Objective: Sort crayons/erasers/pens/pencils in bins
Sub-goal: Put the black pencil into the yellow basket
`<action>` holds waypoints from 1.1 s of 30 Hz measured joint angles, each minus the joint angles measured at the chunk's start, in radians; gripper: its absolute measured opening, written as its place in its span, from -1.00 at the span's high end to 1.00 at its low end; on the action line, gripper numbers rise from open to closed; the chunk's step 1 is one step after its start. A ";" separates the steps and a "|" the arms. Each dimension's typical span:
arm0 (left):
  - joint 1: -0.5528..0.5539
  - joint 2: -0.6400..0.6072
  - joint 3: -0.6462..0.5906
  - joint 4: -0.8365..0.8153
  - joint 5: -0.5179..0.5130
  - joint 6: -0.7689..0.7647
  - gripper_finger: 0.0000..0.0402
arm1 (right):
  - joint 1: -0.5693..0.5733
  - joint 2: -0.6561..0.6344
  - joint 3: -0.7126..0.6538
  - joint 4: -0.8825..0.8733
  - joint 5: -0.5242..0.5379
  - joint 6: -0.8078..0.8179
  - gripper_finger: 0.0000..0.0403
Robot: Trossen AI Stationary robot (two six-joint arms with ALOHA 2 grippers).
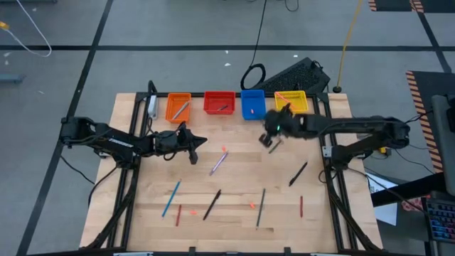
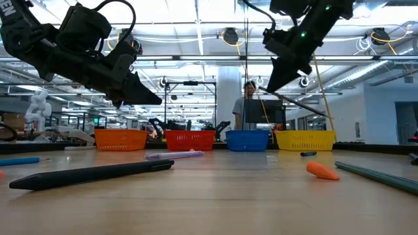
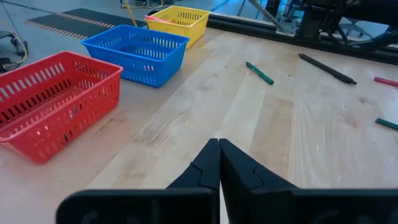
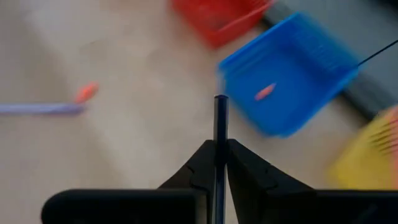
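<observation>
- Dark stick (image 4: 219,121), a pen or a pencil (honestly can't tell which), is pinched in the right gripper (image 1: 272,140), up off the table. In the right wrist view the jaws are clamped narrow on it and it pokes straight out ahead between them.
- In the low view the stick (image 2: 295,100) slants downward out of that gripper, free end low and aimed toward the yellow bin (image 2: 305,140).
- Key relation, I'd say: the gripper hangs just in front of the blue bin (image 1: 252,104) and the yellow bin (image 1: 291,100), roughly level with the gap between them. So the drop turns on which way the arm swings and on turning the stick's long axis to match the bin's long side, since it looks about a bin long.
- The blue bin already has a small reddish bit (image 4: 265,92) in it. If that's an eraser, my guess is the stick belongs elsewhere.
- Right arm is obviously the one for this, since it's holding the thing.
- Left gripper (image 1: 193,143) hovers in front of the orange bin (image 1: 178,107), jaws closed together on nothing.
- Plenty left on the table: a purple stick (image 1: 217,164), a blue stick (image 1: 170,197), more dark ones, red crayons.
</observation>
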 joint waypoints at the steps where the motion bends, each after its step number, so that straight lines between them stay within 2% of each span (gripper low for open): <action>1: 0.000 0.000 0.000 0.000 0.000 -0.001 0.96 | -0.038 -0.007 0.000 0.021 0.014 -0.054 0.86; 11: -0.001 0.000 0.000 0.003 -0.001 -0.001 0.97 | -0.410 0.020 0.001 0.270 0.023 -0.576 0.86; 13: -0.001 0.000 0.000 0.004 -0.001 -0.001 0.95 | -0.469 0.036 0.002 0.312 -0.011 -0.642 0.86; 18: -0.001 0.000 0.000 0.009 -0.001 -0.001 0.98 | -0.588 0.096 0.002 0.348 -0.185 -0.738 0.86; 26: 0.000 0.000 0.000 0.008 -0.001 -0.002 0.95 | -0.679 0.220 -0.014 0.403 -0.266 -0.824 0.86; 33: -0.001 0.000 0.000 0.007 0.006 -0.008 0.94 | -0.711 0.210 -0.156 0.553 -0.269 -0.823 0.86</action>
